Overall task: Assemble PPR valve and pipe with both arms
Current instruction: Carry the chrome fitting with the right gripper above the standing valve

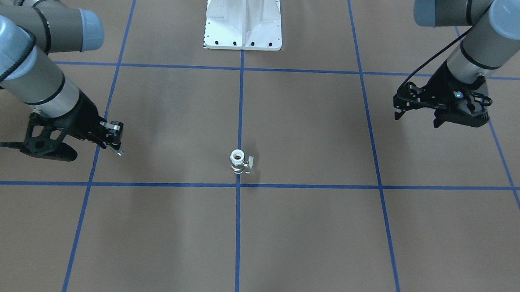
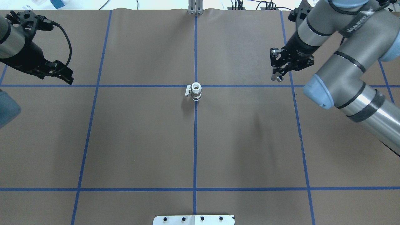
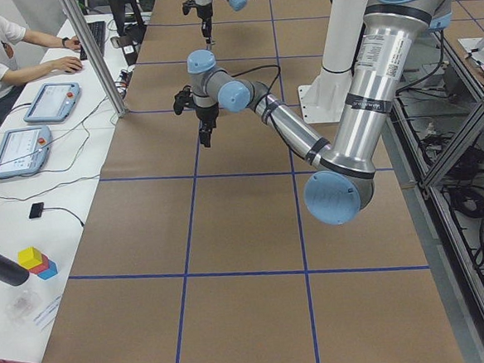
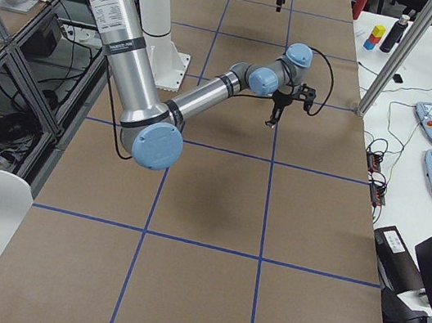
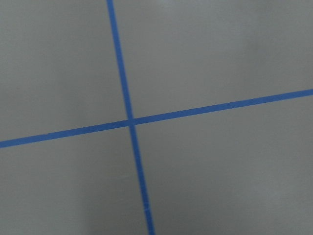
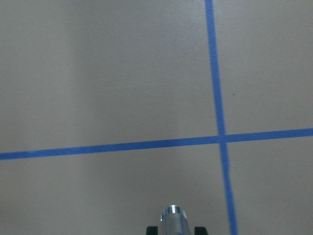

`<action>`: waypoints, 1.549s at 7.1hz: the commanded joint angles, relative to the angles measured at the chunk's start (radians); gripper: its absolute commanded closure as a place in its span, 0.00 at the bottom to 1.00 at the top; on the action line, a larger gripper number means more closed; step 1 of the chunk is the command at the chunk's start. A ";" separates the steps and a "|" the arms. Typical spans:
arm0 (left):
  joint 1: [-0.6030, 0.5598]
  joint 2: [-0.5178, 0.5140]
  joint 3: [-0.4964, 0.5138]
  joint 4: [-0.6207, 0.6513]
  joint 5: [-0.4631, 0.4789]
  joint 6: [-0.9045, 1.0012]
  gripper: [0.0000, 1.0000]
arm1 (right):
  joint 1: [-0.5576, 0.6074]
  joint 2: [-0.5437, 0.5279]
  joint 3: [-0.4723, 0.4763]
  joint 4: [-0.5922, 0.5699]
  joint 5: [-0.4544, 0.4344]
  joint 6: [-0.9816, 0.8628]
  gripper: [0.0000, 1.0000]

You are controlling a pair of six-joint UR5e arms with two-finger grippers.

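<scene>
The PPR valve (image 1: 239,162) stands upright on the brown table at the middle grid crossing, its side lever sticking out; it also shows in the overhead view (image 2: 196,91). My right gripper (image 2: 279,73) hangs above the table well off to the valve's side and is shut on the pipe (image 2: 277,78), a short silver stub pointing down. The pipe's end shows in the right wrist view (image 6: 173,218) and the front view (image 1: 120,151). My left gripper (image 1: 419,119) is open and empty, held above the table at the opposite side, far from the valve.
The white bolted pedestal (image 1: 243,20) stands at the robot's edge of the table, also in the overhead view (image 2: 193,219). Blue tape lines (image 5: 131,121) divide the brown surface into squares. An operator with tablets sits beside the table (image 3: 1,57).
</scene>
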State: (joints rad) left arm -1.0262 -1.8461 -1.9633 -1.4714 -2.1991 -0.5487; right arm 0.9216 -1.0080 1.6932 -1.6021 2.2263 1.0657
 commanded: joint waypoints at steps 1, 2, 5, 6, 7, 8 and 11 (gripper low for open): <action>-0.015 0.027 0.003 -0.001 -0.002 0.041 0.02 | -0.059 0.174 -0.094 -0.015 -0.036 0.118 1.00; -0.015 0.028 0.004 -0.001 -0.002 0.043 0.02 | -0.085 0.253 -0.152 -0.037 -0.052 0.119 1.00; -0.026 0.047 0.010 0.000 0.001 0.123 0.02 | -0.142 0.406 -0.301 -0.038 -0.068 0.135 1.00; -0.028 0.047 0.009 0.000 0.001 0.124 0.02 | -0.171 0.429 -0.338 -0.033 -0.110 0.146 1.00; -0.028 0.048 0.004 0.000 0.001 0.121 0.01 | -0.191 0.433 -0.345 -0.032 -0.134 0.155 1.00; -0.028 0.048 0.004 0.000 0.001 0.119 0.01 | -0.207 0.430 -0.346 -0.033 -0.140 0.155 1.00; -0.028 0.048 0.001 0.000 0.002 0.110 0.01 | -0.211 0.431 -0.346 -0.033 -0.146 0.155 1.00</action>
State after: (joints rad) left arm -1.0537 -1.7979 -1.9611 -1.4711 -2.1979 -0.4367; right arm 0.7136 -0.5777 1.3473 -1.6363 2.0823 1.2199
